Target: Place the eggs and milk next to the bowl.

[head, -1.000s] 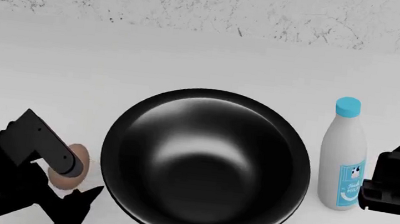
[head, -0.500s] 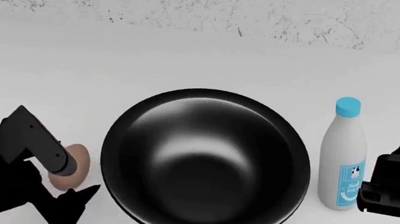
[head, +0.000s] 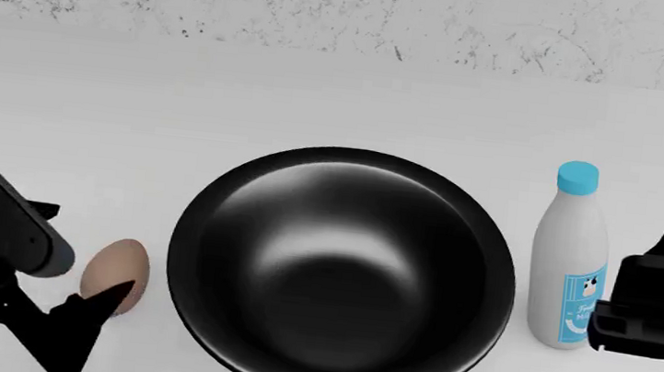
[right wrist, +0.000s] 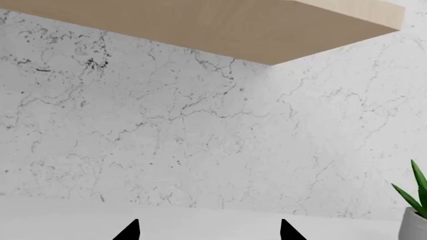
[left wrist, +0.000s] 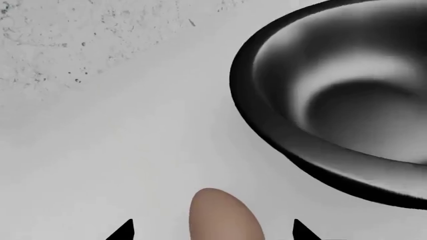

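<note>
Left wrist view: the tan egg (left wrist: 222,216) lies on the white counter (left wrist: 120,140) between the tips of the left gripper (left wrist: 212,231), touching neither — jaws spread, holding nothing; the bowl (left wrist: 280,135) is just to its right.

Head view: over the last second the left gripper (head: 81,322) has backed off toward the near left, baring the egg (head: 115,273) beside the bowl (head: 341,275) — apparently placed. The milk (head: 570,267) stands just right of the bowl. Only one egg shows.

Right wrist view: the right gripper (right wrist: 208,231) faces the marble wall (right wrist: 200,130), tips wide apart, empty.

head view looking down, left wrist close, both showing bowl (head: 341,275)
</note>
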